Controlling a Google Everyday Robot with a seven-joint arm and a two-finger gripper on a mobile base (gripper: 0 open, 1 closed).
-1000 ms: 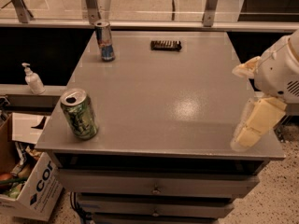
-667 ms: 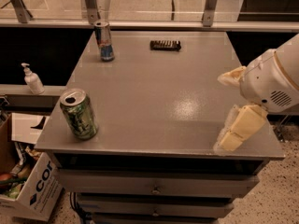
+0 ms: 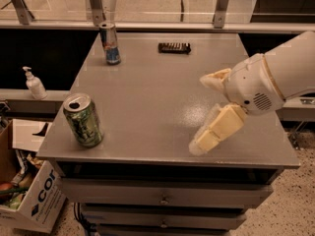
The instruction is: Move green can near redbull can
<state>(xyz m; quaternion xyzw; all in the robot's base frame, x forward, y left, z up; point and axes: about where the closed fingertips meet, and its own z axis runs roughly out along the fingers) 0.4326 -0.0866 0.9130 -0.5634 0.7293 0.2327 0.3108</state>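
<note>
The green can (image 3: 83,120) stands upright, tilted slightly, at the front left corner of the grey table (image 3: 147,92). The redbull can (image 3: 110,44), slim and silver-blue, stands at the far left of the table. My gripper (image 3: 201,113) is over the table's right front part, well to the right of the green can. Its two pale fingers are spread apart, one pointing left (image 3: 214,77) and one down toward the front edge (image 3: 209,136). It holds nothing.
A dark flat bar-shaped object (image 3: 174,47) lies at the far middle of the table. A pump bottle (image 3: 35,85) stands on a ledge to the left. A cardboard box (image 3: 29,200) sits on the floor at lower left. Drawers are below the tabletop.
My gripper and arm have moved left over the table, toward the middle front. The cans have not moved.
</note>
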